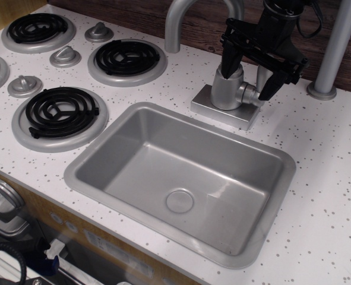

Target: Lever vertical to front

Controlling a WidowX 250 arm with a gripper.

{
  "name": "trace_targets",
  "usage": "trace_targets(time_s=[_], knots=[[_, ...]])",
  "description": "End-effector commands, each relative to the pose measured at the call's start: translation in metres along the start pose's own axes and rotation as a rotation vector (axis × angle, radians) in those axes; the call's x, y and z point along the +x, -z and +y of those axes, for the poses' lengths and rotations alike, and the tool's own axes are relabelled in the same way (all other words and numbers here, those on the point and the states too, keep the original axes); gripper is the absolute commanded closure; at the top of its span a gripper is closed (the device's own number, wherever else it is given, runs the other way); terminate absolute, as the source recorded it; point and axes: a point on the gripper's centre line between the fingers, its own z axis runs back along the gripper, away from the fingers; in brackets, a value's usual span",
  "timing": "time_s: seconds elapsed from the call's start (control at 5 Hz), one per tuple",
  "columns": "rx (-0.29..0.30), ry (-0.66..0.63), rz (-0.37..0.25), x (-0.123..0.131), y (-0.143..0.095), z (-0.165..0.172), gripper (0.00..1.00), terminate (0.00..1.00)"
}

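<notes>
The faucet's cylindrical body stands on a square base behind the sink. A short round hub juts from its right side. The slim silver-grey lever rises roughly upright from the hub, partly hidden by my gripper. My black gripper comes down from above with its jaws spread. One finger is in front of the faucet body and the other finger is just right of the lever. The lever sits between them. I cannot tell whether either finger touches it.
The thick curved gooseneck spout arcs up behind the faucet. A tall grey pole with a round foot stands at the right. The grey sink lies in front. Black burners and grey knobs fill the left.
</notes>
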Motion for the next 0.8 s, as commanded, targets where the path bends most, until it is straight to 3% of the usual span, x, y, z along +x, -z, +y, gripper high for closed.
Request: trace_targets(time_s=[0.0,0.2,0.6], knots=[[0.000,0.000,0.000,0.000,0.000,0.000,0.00,0.00],[0.009,0.034,-0.080,0.013,-0.008,0.001,0.00,0.00],[0.028,0.081,-0.172,0.032,-0.015,0.002,0.00,0.00]])
